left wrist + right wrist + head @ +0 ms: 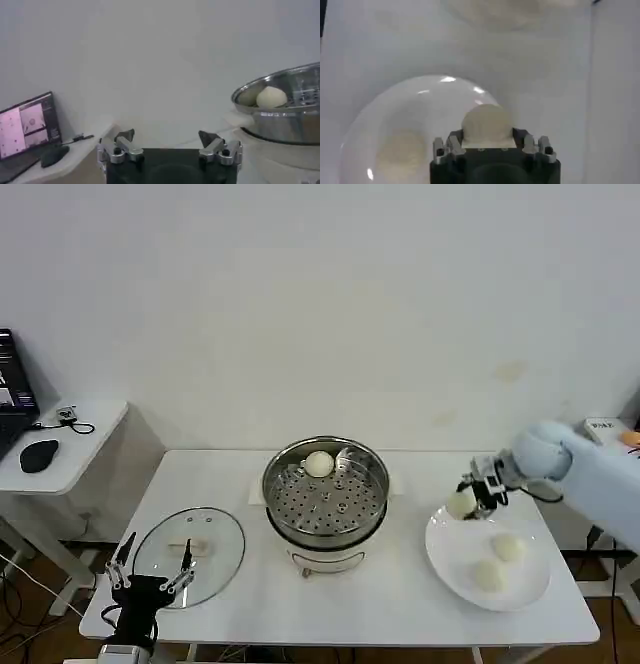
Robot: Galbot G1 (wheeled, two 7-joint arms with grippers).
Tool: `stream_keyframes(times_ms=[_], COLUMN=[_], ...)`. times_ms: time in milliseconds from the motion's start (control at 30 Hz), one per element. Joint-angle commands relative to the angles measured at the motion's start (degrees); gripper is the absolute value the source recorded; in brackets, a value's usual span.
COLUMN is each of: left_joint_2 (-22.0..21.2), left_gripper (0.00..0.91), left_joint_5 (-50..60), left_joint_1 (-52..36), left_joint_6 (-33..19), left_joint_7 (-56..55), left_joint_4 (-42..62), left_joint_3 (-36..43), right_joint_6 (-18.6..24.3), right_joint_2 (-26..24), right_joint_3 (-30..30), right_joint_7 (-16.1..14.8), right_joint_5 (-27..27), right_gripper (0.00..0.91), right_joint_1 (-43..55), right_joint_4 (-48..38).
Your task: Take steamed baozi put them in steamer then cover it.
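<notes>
The steel steamer point(325, 494) stands mid-table with one baozi point(319, 464) on its perforated floor; the left wrist view shows that baozi point(271, 97) inside the pot point(295, 120). My right gripper point(468, 502) is shut on a baozi point(460, 504) just above the left rim of the white plate point(447, 557); the right wrist view shows that bun point(486, 125) between the fingers point(451, 143). Two more baozi point(509, 548) point(488, 575) lie on the plate. The glass cover point(190, 552) lies flat at front left. My left gripper point(152, 566) hangs open over the cover's near edge.
A side table at the left holds a laptop point(12, 394) and a black mouse point(38, 455). Bare tabletop lies between steamer and plate. The table's front edge runs close below the cover and plate.
</notes>
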Motion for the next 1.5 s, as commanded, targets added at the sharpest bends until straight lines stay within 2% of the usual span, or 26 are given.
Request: stream_keyframes(times_ms=[33,167,300,367,500,667,900,1500], left_joint_2=[0.2,0.1,0.3,0.4,0.5,0.5,0.4,-0.1], left_gripper=[0.907,0.907,0.907,0.907,0.907,0.907,0.907,0.907], left_joint_5=[-0.2,-0.4,-0.8,-1.1,-1.3,-1.6,-2.4,-2.2], left_joint_1=[-0.2,-0.9,-1.7,-2.0,-2.3,-2.5,-2.6,-3.0], left_joint_6=[0.0,0.0,0.0,0.0,0.1,0.0,0.0,0.1], left_joint_7=[0.0,0.0,0.0,0.0,0.0,0.1,0.1,0.1], left_joint_4=[0.1,0.9,1.6,1.9,1.8,1.7,1.5,1.8], left_joint_3=[-0.4,-0.6,-1.3,-1.9,-2.4,-3.1,-4.2,-3.6], right_joint_6=[-2.7,-6.8,-9.7,-12.8,-15.8,-19.0,-21.1,-20.3], right_joint_2=[8.2,15.3,20.2,25.0,32.2,38.1,42.1,44.1], right_joint_3=[-9.4,-10.7,-11.6,-12.1,-12.4,-13.3,-13.0,-12.3], right_joint_7=[0.7,2.5,4.9,7.9,10.6,13.3,14.4,13.1], right_joint_5=[9.3,14.9,18.9,21.9,25.4,29.0,29.5,25.4], right_gripper=[0.675,0.685,0.685,0.685,0.685,0.685,0.685,0.685], right_joint_1=[20.3,22.3,21.1,19.2,16.6,13.8,9.0,3.9], right_joint_4=[0.8,0.4,-0.1,-1.2,-4.4,-6.6,-10.7,-17.9])
